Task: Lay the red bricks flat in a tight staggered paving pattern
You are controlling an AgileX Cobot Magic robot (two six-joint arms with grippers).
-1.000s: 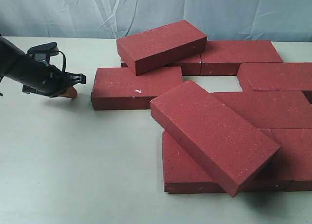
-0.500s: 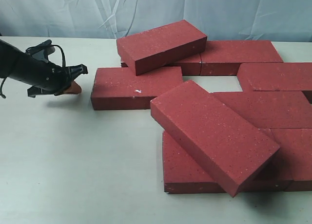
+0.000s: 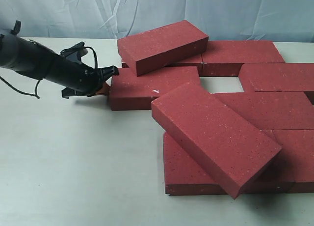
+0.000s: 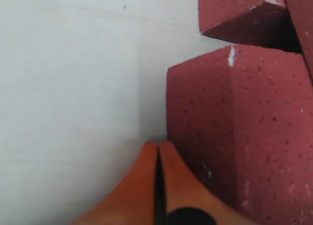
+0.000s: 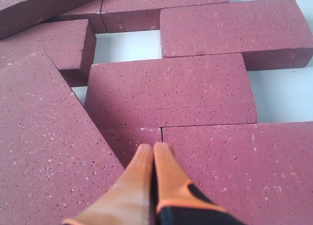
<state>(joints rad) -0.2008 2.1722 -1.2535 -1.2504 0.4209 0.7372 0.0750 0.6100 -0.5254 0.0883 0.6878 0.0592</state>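
On the pale table point(image 3: 73, 162), the left hand point(image 3: 105, 86) (fingers closed, empty) touches the chipped brick point(image 3: 147, 86) at its end.

The left arm point(image 3: 44, 65) is held low and nearly level, and the left pincer point(image 3: 104, 84) is closed, its orange fingers point(image 4: 146, 172) pressed together. The right pincer point(image 5: 153, 150) is closed in the same way.

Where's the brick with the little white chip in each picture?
Exterior: the chipped brick lies left of middle, with the left claw at its end.
Left wrist: it is the big brick right by the claw tips, with the chip on its edge.
Right wrist: probably the brick beside the bare gap; the chip is not seen.
Shared landmark: the tilted back brick leaning above it.
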